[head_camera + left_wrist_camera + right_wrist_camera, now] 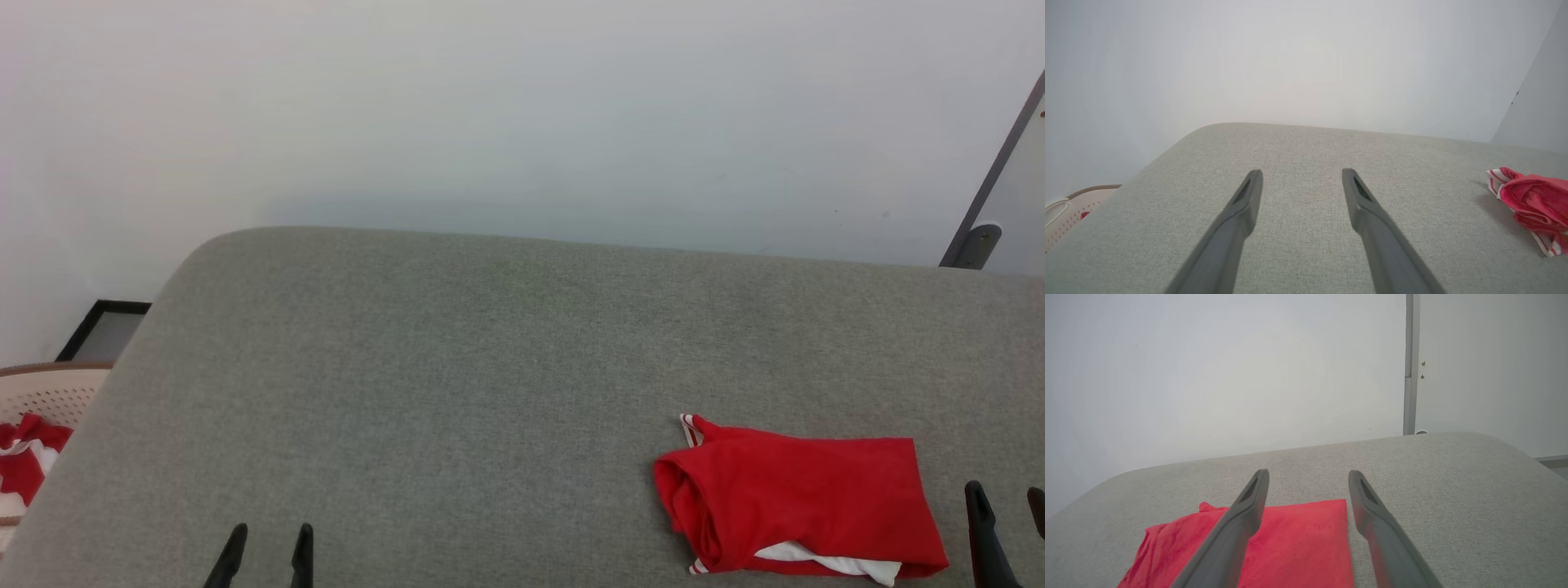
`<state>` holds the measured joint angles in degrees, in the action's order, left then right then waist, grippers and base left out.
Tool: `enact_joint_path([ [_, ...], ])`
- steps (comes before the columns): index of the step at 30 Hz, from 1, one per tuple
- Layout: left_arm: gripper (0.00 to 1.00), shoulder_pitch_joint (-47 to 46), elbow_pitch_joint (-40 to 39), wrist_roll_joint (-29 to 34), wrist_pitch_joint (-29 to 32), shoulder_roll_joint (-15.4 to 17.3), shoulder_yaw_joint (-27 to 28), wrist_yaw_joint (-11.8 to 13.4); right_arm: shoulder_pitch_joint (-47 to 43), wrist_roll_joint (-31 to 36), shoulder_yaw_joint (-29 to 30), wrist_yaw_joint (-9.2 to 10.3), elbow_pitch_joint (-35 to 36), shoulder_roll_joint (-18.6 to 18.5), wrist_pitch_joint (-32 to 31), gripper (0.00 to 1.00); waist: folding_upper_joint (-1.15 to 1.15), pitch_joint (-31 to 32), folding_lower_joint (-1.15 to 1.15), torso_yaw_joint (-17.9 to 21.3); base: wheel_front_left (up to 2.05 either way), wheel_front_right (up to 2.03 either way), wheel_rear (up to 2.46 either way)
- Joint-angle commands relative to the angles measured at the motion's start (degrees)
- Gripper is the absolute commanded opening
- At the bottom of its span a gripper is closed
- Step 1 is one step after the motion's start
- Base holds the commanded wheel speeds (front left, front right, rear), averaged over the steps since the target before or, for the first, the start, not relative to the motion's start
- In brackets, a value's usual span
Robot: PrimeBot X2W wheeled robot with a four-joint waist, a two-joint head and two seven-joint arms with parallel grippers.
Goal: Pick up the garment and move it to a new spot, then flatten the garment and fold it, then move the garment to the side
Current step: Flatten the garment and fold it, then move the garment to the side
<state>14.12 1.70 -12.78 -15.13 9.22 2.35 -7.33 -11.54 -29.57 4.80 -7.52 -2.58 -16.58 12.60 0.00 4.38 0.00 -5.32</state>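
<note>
The bright red garment (796,498) lies folded into a compact rectangle on the grey padded table (490,367), at the near right. A white inner layer peeks out along its near edge, and striped white bands show at its left corners. From the left wrist view the garment (1533,202) sits at the far right. My right gripper (1006,500) stands open just to the right of it, and the garment (1298,543) lies under and left of those fingers without touching them. My left gripper (269,545) is open at the near left, over bare fabric.
A pale perforated basket (45,396) stands off the table's left edge, holding a smaller red-and-white cloth wad (24,461). A dark frame (102,327) leans by the wall behind it. A grey post (988,188) rises at the far right. White wall lies behind the table.
</note>
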Motion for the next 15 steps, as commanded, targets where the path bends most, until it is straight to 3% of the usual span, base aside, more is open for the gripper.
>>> enact_joint_path([
  [1,1.00,-0.34,-0.17,0.24,0.03,0.19,-0.04,-0.18,-0.25,0.49,0.16,0.08,0.16,0.20,0.08,1.00,0.00,-0.03,0.00,-0.02,0.00,0.00,0.00],
  [9,1.00,-0.63,-0.29,0.14,0.03,-0.13,0.18,-0.18,1.06,1.61,-0.67,0.07,-0.66,0.26,-0.76,1.00,0.00,-0.21,0.00,0.09,0.00,0.00,0.00],
  [15,1.00,-1.70,-0.23,0.53,0.03,-0.73,-0.24,-0.18,5.19,4.20,-1.32,0.07,-4.60,-2.21,-8.80,1.00,0.00,-0.74,0.00,-0.28,0.00,0.00,0.00],
])
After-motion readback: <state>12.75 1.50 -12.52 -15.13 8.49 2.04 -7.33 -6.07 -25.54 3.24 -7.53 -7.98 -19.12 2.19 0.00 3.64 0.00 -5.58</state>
